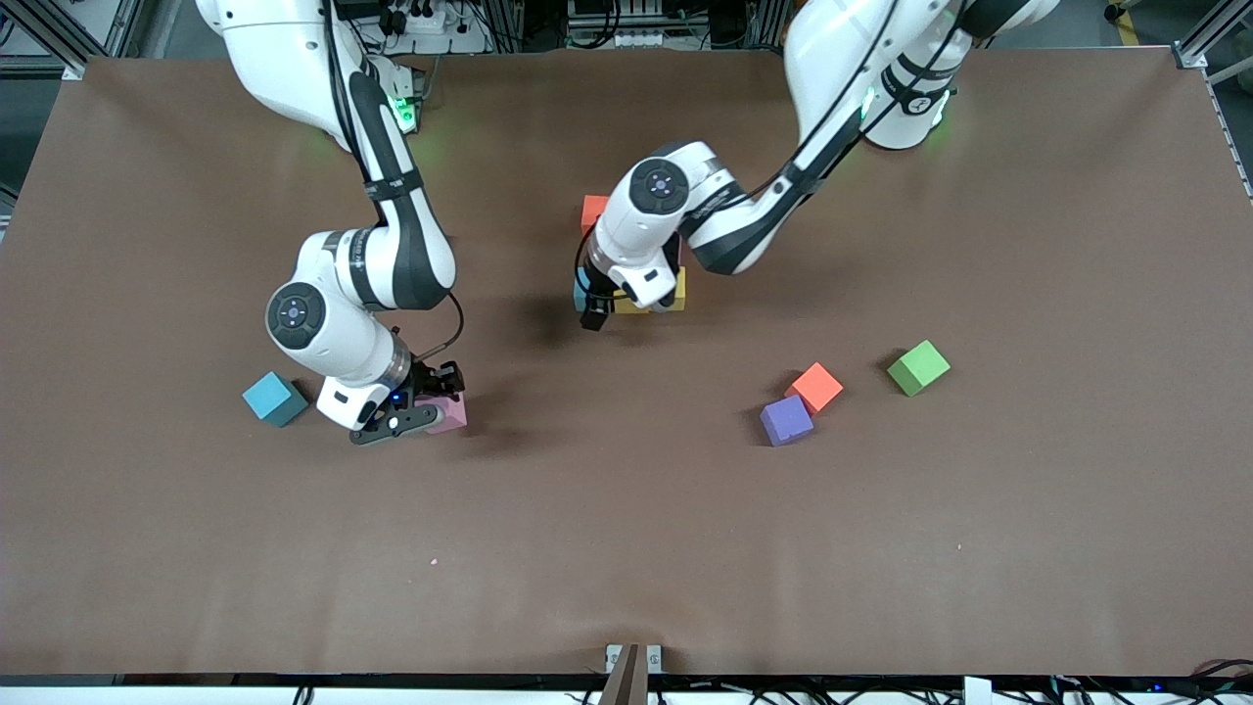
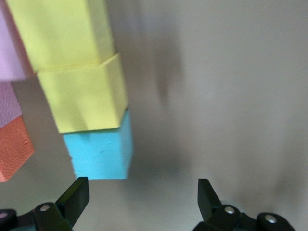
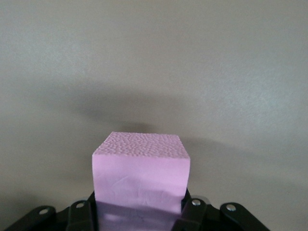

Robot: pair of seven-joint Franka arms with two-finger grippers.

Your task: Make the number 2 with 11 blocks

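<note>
You are looking at the right gripper (image 1: 423, 409) clamping a pink cube (image 1: 448, 415) down near the right arm's end of the table, with a loose teal-blue cube (image 1: 274, 399) sitting just beside the arm's wrist. The partly built number 2 (image 1: 634, 264) is lying in the middle of the table, at about two o'clock from that pink cube on the front view's face, and well apart from it, so the carry is running up and toward the left arm's end. The left gripper (image 2: 139, 199) is hanging over the digit with its jaws spread wide and holding nothing; its wrist view is showing a light blue cube (image 2: 100, 154) lined up with two yellow cubes (image 2: 79, 67). The left arm is covering much of the digit, so the free slot is probably there but you cannot confirm it. A purple cube (image 1: 786, 420), an orange cube (image 1: 815, 387) and a green cube (image 1: 918, 367) are waiting closer to the left arm
</note>
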